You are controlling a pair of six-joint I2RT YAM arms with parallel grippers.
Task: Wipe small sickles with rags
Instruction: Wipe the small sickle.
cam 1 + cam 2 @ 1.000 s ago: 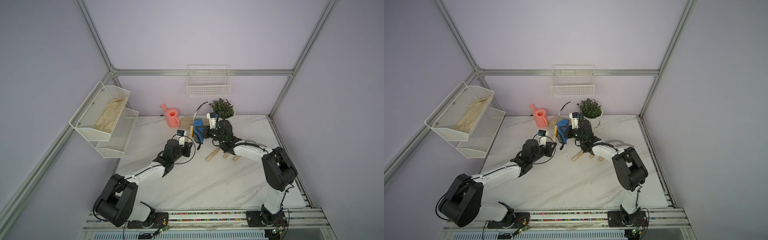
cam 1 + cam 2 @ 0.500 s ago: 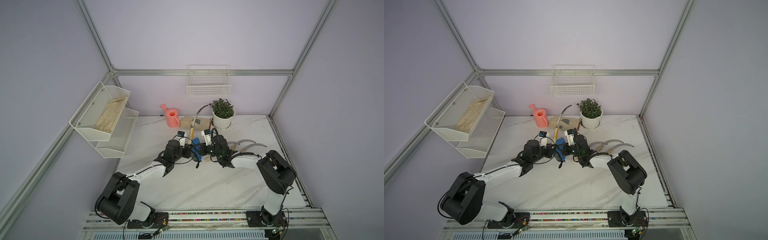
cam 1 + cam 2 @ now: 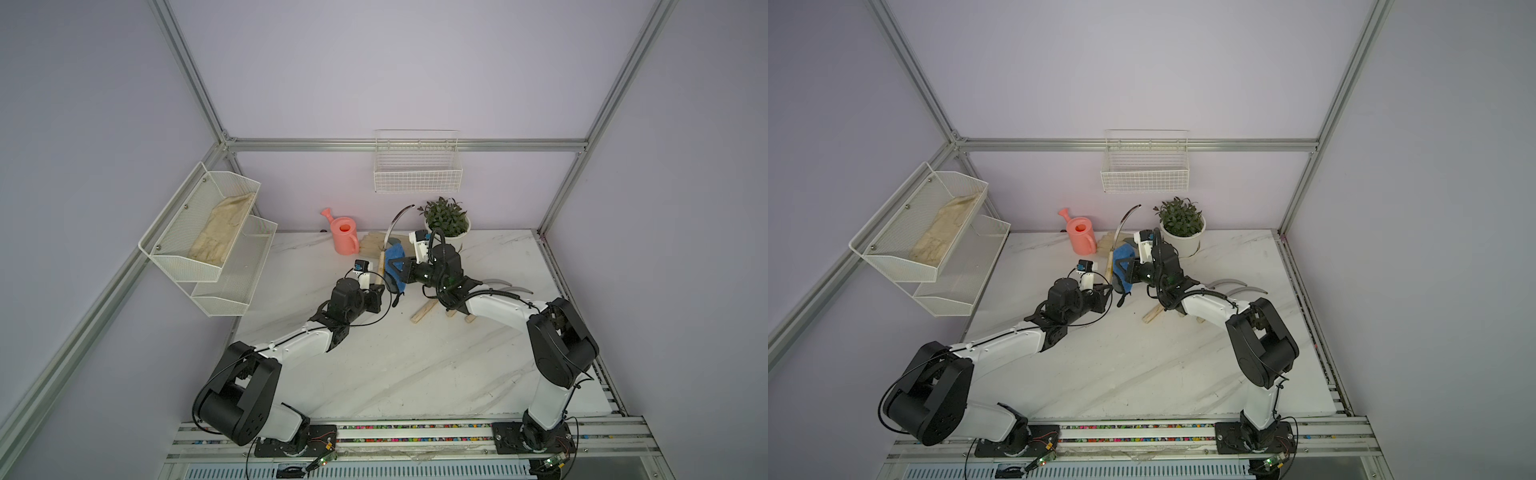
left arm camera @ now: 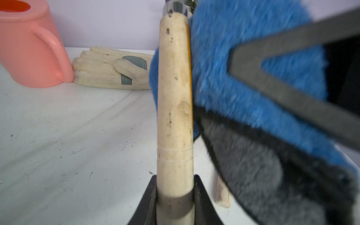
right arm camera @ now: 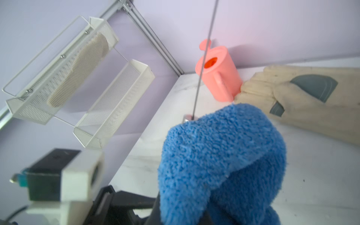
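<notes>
Blue rag (image 3: 394,254), pinched in the right gripper (image 3: 401,269), presses the upright sickle (image 4: 173,87), whose handle the left gripper (image 4: 175,187) clamps; both arms (image 3: 299,345) reach inward (3 sickles (image 3: 424,311) lie under the right forearm).

Soft even light, faint shadows; rag (image 4: 224,31) blurred in left wrist view.

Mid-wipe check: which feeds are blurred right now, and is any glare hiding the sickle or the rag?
Left wrist view: the handle of the held sickle is crisp, the blue rag beside it is smeared by blur. Right wrist view: the rag's pile is sharp, the left arm's camera close by is out of focus. Both top views: even light, no glare on the table, faint shadows only.
</notes>
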